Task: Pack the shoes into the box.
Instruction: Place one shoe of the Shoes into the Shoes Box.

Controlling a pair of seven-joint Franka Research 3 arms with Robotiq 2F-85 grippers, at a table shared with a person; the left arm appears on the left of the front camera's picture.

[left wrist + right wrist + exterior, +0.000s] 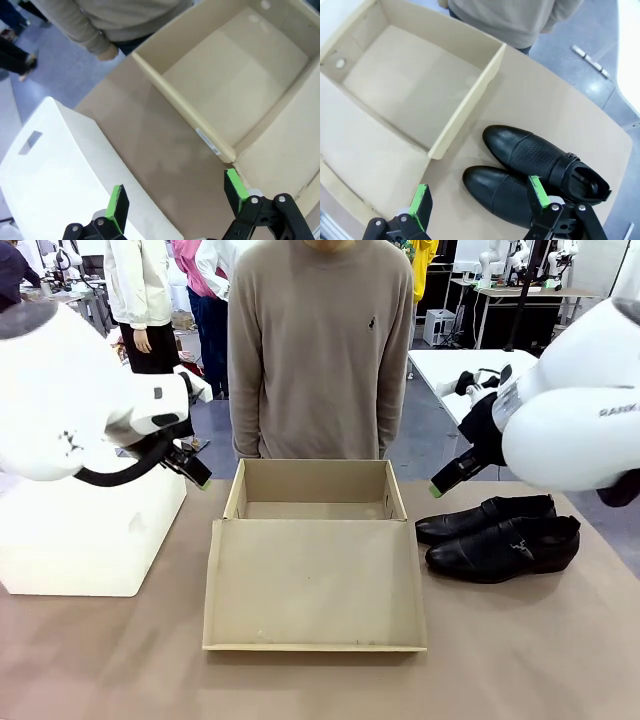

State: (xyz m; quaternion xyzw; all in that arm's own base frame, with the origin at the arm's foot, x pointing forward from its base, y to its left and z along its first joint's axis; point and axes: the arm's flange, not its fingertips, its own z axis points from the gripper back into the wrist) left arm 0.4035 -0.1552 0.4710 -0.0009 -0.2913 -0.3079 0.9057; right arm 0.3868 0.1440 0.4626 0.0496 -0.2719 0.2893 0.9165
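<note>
The flap lid (314,585) of the box (315,480) lies nearest, folded down flat on the brown surface (520,660) with its raised edges up. Behind it the box stands with its mouth up, and its bare cardboard floor shows. The box is between the two pincers and lower than both.

The left pincer (176,195) hangs in the air with its green pads wide apart and holds nothing. Under it is the strip of surface between the left corner of the box and a white plastic box (60,165). The white plastic box is on the outer side of this pincer and the cardboard box on the inner side.

The right pincer (480,194) is also spread wide and holds nothing. The shoes (530,170) lie on the surface directly below it, outside the box and just beside its right wall. They lie side by side and touch each other, with the pointed toes toward the box. Their straps cross the top on the side away from the box. The pincer hangs above them and does not touch them.

Beyond both pincers, at the far edge of the surface, a person (318,350) in a beige sweater stands behind the box, with one hand (106,52) hanging down.
</note>
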